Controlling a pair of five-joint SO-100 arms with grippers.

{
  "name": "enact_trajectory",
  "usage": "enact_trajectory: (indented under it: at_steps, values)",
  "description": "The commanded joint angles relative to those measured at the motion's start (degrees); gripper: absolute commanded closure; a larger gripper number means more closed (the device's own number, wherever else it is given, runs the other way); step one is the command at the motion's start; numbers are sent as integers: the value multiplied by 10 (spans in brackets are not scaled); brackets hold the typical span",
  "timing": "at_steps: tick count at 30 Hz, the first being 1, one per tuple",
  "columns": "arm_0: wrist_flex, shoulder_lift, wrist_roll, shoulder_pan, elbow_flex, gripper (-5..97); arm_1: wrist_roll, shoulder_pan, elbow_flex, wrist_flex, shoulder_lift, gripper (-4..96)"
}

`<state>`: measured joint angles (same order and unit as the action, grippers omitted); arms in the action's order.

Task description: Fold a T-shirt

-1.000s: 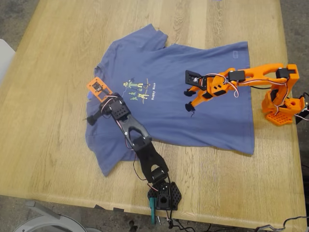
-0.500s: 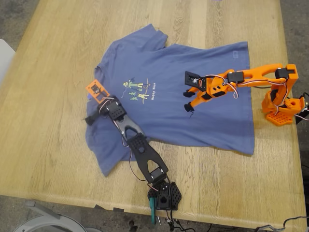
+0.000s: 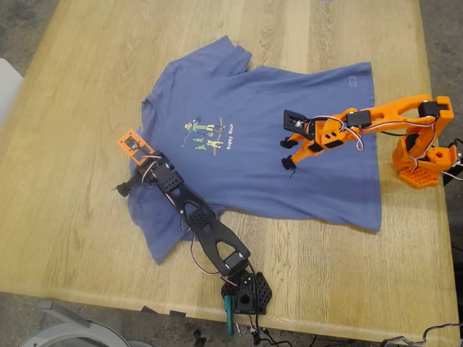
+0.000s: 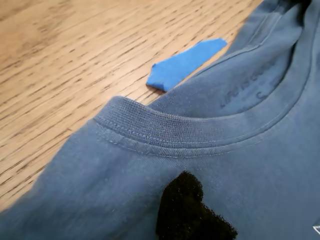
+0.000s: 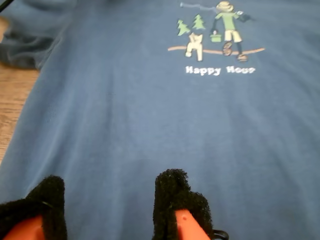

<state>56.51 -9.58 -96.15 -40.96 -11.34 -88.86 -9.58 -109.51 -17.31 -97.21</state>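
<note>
My first gripper is at the T-shirt collar, opening unclear. My second gripper hovers jaws apart. Pinch the collar rim, not table wood.

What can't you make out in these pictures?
My first gripper: first wrist view's edge cuts off all but one finger; open or shut unclear.
T-shirt neck label: first wrist view, too faint to read.
Hem patch: exterior view, too small.

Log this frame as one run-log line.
T-shirt: flat, unfolded | first gripper: at collar, state unclear | second gripper: open above shirt, below print | blue tape scrap: beside collar
</note>
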Motion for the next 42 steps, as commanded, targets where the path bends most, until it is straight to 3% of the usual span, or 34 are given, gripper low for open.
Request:
enact_trajectory:
  at_steps: [1,9,14,27,33,37,42]
  values:
    - [-49,-18,6,4,-54,154,5,-12,33,14,9,643]
    - [-69,25,19,10,-67,159,9,-30,42,23,26,644]
    - [-69,45,23,21,-73,224,10,-27,47,23,29,647]
    - [-36,64,-10,60,-79,533,14,-5,6,76,40,682]
    - [-5,55,-52,82,-79,772,16,-1,-5,93,58,650]
    - [25,39,-57,92,-79,884,17,7,1,112,83,639]
    - [45,18,-60,98,-79,917,18,4,10,127,114,638]
